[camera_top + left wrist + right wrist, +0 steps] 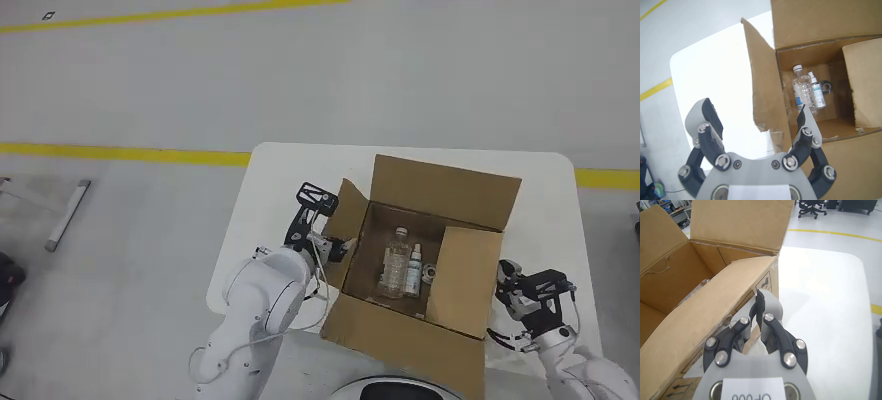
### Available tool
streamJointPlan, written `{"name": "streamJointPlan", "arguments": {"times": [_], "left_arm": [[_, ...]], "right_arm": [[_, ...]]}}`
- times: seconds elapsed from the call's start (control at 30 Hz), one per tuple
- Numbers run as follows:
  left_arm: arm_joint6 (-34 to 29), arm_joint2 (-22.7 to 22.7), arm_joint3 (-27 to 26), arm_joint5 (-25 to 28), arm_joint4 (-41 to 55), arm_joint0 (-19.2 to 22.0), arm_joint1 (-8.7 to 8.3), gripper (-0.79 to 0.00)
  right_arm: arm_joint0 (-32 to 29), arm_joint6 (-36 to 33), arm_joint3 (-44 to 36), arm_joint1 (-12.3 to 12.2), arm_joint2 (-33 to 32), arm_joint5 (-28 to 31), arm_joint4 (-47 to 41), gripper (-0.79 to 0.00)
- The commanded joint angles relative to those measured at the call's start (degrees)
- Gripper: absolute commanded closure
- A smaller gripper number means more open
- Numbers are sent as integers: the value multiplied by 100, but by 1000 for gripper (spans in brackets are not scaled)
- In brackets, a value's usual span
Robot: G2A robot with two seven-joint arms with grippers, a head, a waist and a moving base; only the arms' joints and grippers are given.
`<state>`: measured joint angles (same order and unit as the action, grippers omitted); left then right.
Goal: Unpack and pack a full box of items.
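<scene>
Box (440,190) open on surface (290,190). Water bottle (804,89) and spray bottle (817,91) lie side by side on box floor, long axes toward rear flap. Left gripper (755,106) spread astride box's left flap (761,75), nearer bottles. Right gripper (757,300) pressed together, empty, outside box's right wall.

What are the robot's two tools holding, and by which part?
Nothing. The left tool is open by a side flap of the box, not pinching it; the right tool is shut, empty, beside that box.

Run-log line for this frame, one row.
box open | inside: water bottle, spray bottle, dark ring | left claw open at side flap | right claw shut beside box
</scene>
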<state>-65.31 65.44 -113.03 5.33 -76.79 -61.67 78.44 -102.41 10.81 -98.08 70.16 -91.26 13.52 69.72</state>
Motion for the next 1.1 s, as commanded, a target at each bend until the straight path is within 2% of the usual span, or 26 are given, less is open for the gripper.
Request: {"name": "streamJointPlan", "arguments": {"times": [0.0, 0.23, 0.63, 0.83, 1.07], "left_arm": [[10, -22, -73, 32, 16, -25, -2, -785], [30, -67, -279, 119, 303, -77, -3, -785], [-72, -348, -325, 416, 314, -31, -14, -785], [-73, -8, -313, 181, 21, -47, -54, -785], [-120, 482, -349, 192, -323, -142, -129, -785]], "right_arm": [[85, 27, 20, 22, 199, -137, 150, 0], [387, -44, 42, 86, 536, -599, 207, 0], [787, -252, 2, 109, 752, -697, 489, 0], [635, -201, -58, 104, 685, -722, 506, 0], [510, -136, -32, 98, 571, -718, 426, 0]]}}
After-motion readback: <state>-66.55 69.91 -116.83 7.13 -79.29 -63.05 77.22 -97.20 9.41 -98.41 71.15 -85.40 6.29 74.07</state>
